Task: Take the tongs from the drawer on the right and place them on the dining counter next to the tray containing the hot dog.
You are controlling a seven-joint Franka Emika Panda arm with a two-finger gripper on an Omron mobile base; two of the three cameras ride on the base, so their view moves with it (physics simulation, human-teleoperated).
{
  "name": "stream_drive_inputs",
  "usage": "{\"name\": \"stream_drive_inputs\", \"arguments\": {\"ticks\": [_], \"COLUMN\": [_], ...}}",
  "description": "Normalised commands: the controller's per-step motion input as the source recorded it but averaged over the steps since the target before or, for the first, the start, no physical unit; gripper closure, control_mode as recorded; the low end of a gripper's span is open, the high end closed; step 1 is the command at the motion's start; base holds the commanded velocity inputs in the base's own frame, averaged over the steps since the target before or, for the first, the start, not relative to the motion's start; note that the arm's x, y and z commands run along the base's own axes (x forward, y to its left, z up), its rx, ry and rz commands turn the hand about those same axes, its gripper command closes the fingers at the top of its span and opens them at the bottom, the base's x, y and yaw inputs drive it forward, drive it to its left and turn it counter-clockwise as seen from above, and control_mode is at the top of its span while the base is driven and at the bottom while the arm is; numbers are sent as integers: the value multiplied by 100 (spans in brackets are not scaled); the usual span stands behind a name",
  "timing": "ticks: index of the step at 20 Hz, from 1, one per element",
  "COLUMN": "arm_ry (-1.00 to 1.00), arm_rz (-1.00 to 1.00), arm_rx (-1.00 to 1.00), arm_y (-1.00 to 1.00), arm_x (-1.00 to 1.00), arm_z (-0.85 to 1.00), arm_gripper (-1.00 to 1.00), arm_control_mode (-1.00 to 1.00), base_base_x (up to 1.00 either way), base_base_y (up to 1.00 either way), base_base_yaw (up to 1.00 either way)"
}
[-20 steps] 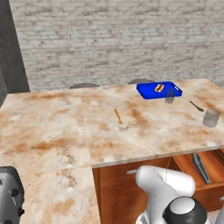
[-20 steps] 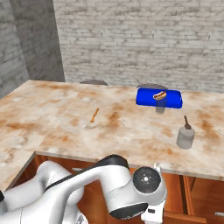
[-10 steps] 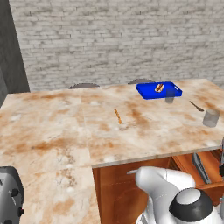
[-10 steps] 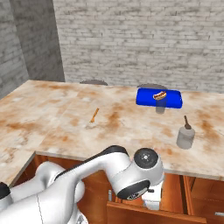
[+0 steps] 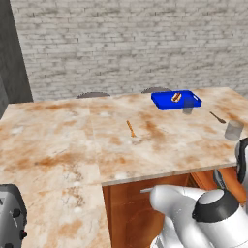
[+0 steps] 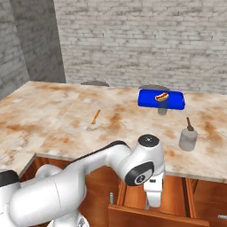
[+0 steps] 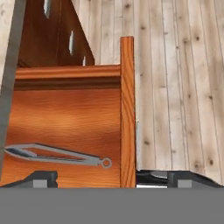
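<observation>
While the two base cameras look across the large beige stone dining counter with rust-orange marbling (image 5: 72,145), the hand camera looks straight down into the wide shallow reddish-brown wooden drawer (image 7: 65,127), pulled open below the counter's edge. There the slim grey-silver metal tongs (image 7: 57,155) lie flat on the drawer floor near 7 o'clock, their ringed end pointing towards 3 o'clock and stopping just short of the drawer's upright side wall. Beyond that wall, from 12 to 4 o'clock, runs pale plank flooring (image 7: 175,87).

The two-finger gripper (image 7: 111,177) has its dark fingertips spread wide apart at the bottom edge, one on each side of the drawer wall, with nothing between them; it hangs above the tongs without touching them.

From the right base camera the white arm bends down in front of the counter edge, its hand hanging above the open drawer (image 6: 177,197). That view also shows the bright blue shallow rectangular tray (image 6: 161,99) at the far side of the counter near 1 o'clock, holding the small tan hot dog (image 6: 162,95), with a clear glass just in front of it. A grey cup with a brown-handled utensil (image 6: 188,137) lying behind it stands at 3 o'clock, and a thin orange stick (image 6: 95,116) lies well apart at 10 o'clock.

Bare counter lies open all around the tray's left end.
</observation>
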Motion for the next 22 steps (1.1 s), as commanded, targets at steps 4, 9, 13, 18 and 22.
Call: {"name": "stream_drive_inputs", "arguments": {"ticks": [4, 9, 13, 18, 22], "arm_ry": [11, 25, 27, 8, 2], "arm_rz": [10, 17, 19, 21, 23], "arm_rx": [0, 0, 1, 2, 2], "arm_y": [1, 0, 0, 0, 0], "arm_x": [6, 0, 0, 0, 0], "arm_z": [-35, -13, -3, -11, -20], "arm_gripper": [-100, -100, -100, -100, -100], "arm_control_mode": [-100, -100, -100, -100, -100], "base_base_x": [0, 0, 0, 0, 0], "base_base_y": [0, 0, 0, 0, 0], "base_base_yaw": [0, 0, 0, 0, 0]}}
